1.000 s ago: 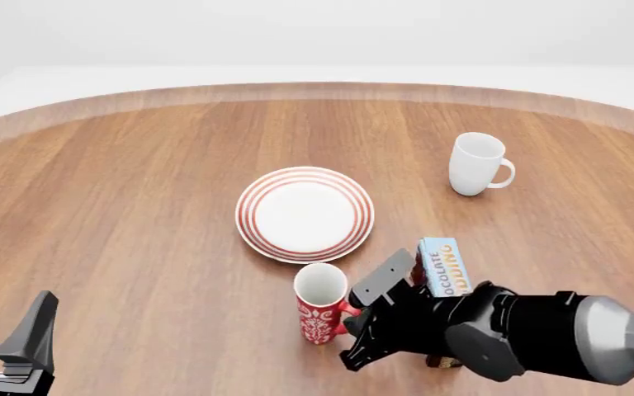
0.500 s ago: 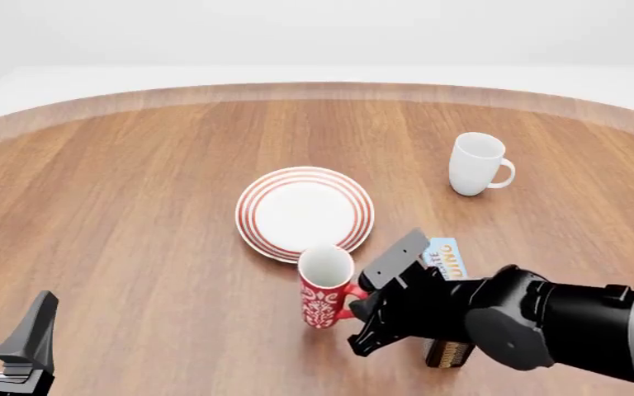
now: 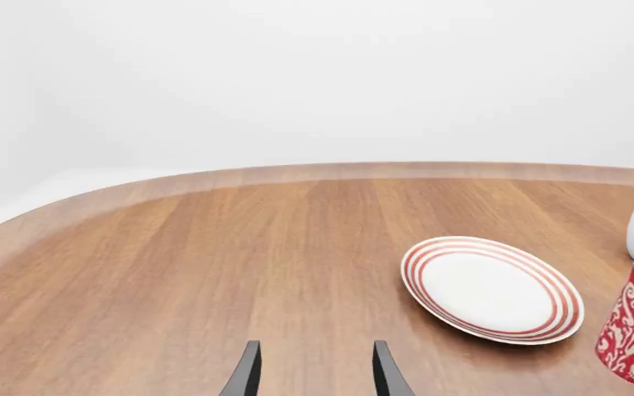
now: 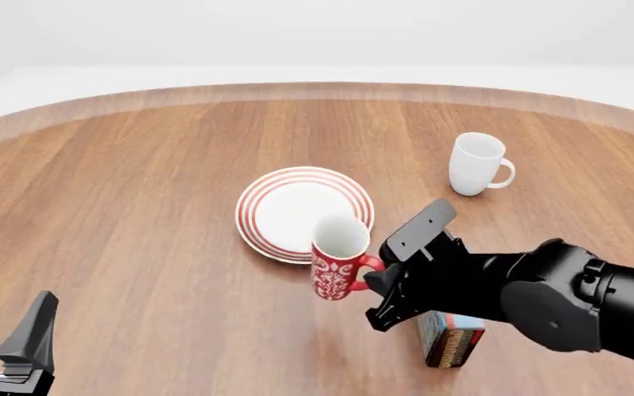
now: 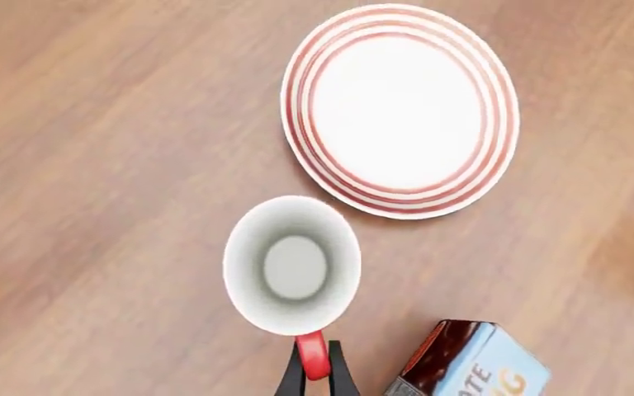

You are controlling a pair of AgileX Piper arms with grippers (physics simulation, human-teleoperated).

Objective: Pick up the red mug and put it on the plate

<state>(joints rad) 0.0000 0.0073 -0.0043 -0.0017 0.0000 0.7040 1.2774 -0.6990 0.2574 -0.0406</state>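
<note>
Your right gripper (image 5: 314,375) has its fingers clamped on the handle of the red mug (image 4: 339,260), holding that tall, white-lined, floral-patterned cup upright just ahead of the fingertips beside the plate (image 4: 278,177), while your left gripper (image 3: 313,375) rests with fingers apart, well away.

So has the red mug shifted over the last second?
Yes. The red mug, held by its handle in the right gripper, has risen and moved forward toward the plate, now overlapping its near rim.
</note>
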